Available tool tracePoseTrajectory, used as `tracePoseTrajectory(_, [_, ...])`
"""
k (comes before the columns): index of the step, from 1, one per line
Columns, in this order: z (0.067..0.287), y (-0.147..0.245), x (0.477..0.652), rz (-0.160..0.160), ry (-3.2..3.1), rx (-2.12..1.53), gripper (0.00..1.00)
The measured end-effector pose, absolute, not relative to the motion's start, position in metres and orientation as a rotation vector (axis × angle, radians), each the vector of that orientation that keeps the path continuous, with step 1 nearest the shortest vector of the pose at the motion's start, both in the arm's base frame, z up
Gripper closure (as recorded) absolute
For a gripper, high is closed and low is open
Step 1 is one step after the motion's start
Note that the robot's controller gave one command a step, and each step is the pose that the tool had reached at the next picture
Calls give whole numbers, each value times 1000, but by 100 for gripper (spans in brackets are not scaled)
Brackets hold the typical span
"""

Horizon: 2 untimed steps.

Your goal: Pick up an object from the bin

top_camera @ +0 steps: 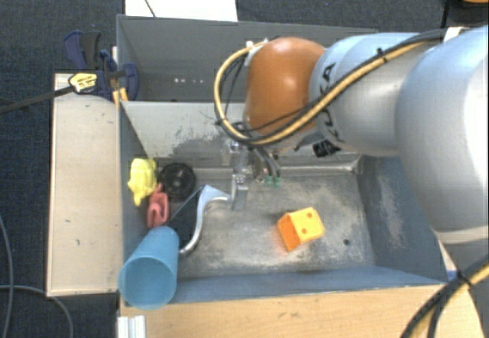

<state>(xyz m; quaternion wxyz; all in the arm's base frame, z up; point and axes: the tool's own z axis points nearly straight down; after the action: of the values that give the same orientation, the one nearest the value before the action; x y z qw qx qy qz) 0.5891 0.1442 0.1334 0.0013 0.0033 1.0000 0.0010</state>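
**A:** Where does the end effector [241, 193] stand?

**B:** Low in the bin [359, 199], left of the middle of its floor, under the arm's orange cover. I cannot tell whether it is wide or narrow, because the wrist hides that.

**A:** What lies nearest to it?

**B:** A pale curved strip [200, 216], bent like a handle. Its upper end is just beside the end effector's tip and may be touching it. Its lower end runs down toward the blue cup [151, 271]. The strip looks thin, smooth and hard, and it rests partly over a flat black piece [182, 210].

**A:** So what could go wrong?

**B:** By my judgement, a thin, slick strip pinched at one end may slide out. It could also swing and tip, since most of its length lies away from the grip. Closing beside it rather than round it would only push it left into the heap.

**A:** Which heap?

**B:** A pink thing [158, 208], a black round thing [177, 178] and a yellow thing [141, 177], crowded against the left wall. A nudged strip could catch on them, or drag the black piece along.

**A:** And on the other side?

**B:** An orange block [299, 228] with a yellow dotted face lies alone, well apart to the right. I expect no trouble from it.
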Motion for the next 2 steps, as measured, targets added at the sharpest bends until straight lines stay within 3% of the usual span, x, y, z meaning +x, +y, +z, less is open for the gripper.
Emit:
tracePoseTrajectory(1, [133, 144, 589, 3, 3139, 11, 0])
tracePoseTrajectory(2, [96, 162, 563, 2, 3134, -38, 0])
